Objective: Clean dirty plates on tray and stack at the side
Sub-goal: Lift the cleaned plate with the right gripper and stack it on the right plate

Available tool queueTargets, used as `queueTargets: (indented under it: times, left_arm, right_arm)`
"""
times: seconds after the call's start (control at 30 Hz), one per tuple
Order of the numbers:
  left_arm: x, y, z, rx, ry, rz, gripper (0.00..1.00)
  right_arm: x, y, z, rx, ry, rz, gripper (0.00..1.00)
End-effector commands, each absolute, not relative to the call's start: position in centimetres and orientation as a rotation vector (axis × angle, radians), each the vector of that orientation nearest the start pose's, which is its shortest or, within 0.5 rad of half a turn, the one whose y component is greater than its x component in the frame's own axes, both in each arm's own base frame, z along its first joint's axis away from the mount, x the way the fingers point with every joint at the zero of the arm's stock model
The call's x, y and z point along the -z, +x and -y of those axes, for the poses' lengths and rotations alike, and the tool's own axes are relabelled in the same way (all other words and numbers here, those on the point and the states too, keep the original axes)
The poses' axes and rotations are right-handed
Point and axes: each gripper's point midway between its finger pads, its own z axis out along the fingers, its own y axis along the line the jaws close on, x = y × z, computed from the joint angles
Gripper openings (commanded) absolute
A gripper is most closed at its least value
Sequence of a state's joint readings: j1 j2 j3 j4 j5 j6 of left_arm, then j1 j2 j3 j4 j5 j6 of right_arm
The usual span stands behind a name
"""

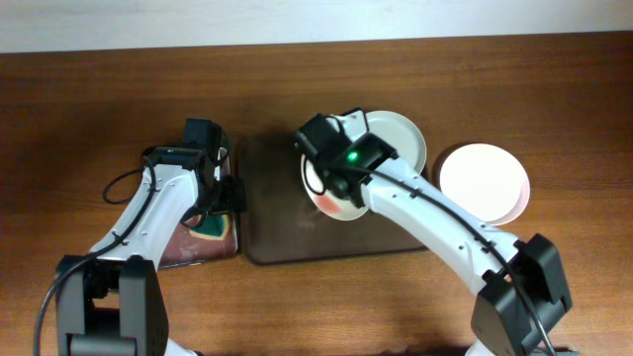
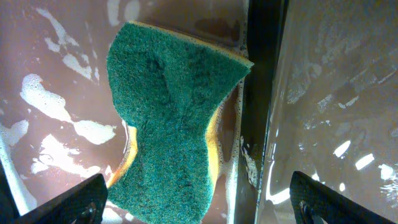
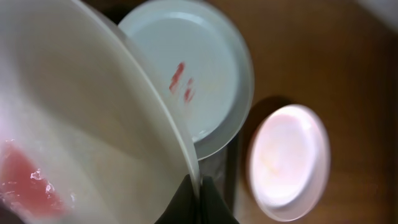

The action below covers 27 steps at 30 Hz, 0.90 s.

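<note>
While my right jaws clamp 1 smeared plate [image 3: 93, 112] by its rim, left jaws gape wide over sponge [image 2: 174, 124].

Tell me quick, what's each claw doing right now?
Left claw: open, above the sponge.
Right claw: closed on the white plate.

Left gripper [image 2: 202, 200] points down, jaws wide; right gripper [image 3: 199, 191] (arm stretched forward-left) has jaws pinched shut
</note>
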<state>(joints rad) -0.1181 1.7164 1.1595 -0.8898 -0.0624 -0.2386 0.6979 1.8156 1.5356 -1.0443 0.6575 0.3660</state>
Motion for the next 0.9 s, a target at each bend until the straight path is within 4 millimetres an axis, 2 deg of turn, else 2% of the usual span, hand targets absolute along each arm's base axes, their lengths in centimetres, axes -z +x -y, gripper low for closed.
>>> queueTargets:
  times: [0.0,0.13,0.23,0.63,0.7,0.73,0.77,0.83,0.87]
  left_arm:
    - [-5.8,33.1,2.8,-0.043,-0.192,-2.983,0.92]
    - [-5.8,33.1,2.8,-0.043,-0.192,-2.982,0.92]
    - [-5.8,33.1,2.8,-0.042,-0.192,-2.980,0.92]
    - [-5.8,33.1,2.8,-0.042,-0.192,-2.980,0.92]
    - [-5.8,33.1,2.8,-0.042,-0.192,-2.980,0.92]
    - [-5.8,33.1,2.8,-0.042,-0.192,-2.980,0.92]
    - [-5.8,33.1,2.8,-0.042,-0.192,-2.980,0.92]
    - [-5.8,33.1,2.8,-0.042,-0.192,-2.980,0.92]
    - [-5.8,33.1,2.8,-0.042,-0.192,-2.980,0.93]
  right_arm:
    - [-21.3,37.1,-17.7,0.750,-0.283,-2.251,0.04]
    - [-24.5,36.1,-19.8,0.858,-0.297,-2.042,0.04]
    - [-26.0,35.5,-21.1,0.874,-0.284,-1.947,0.04]
    - [-26.4,35.4,-21.2,0.877,-0.272,-1.926,0.04]
    - [-25.4,35.6,-21.7,0.815,-0.281,-1.982,0.04]
    - [-24.2,35.8,-21.9,0.749,-0.292,-2.049,0.04]
    - [-22.1,36.4,-21.6,0.605,-0.213,-2.174,0.04]
    - [-19.9,37.5,-20.3,0.438,-0.067,-2.324,0.04]
    - [-18.9,38.3,-18.9,0.354,0.014,-2.404,0.04]
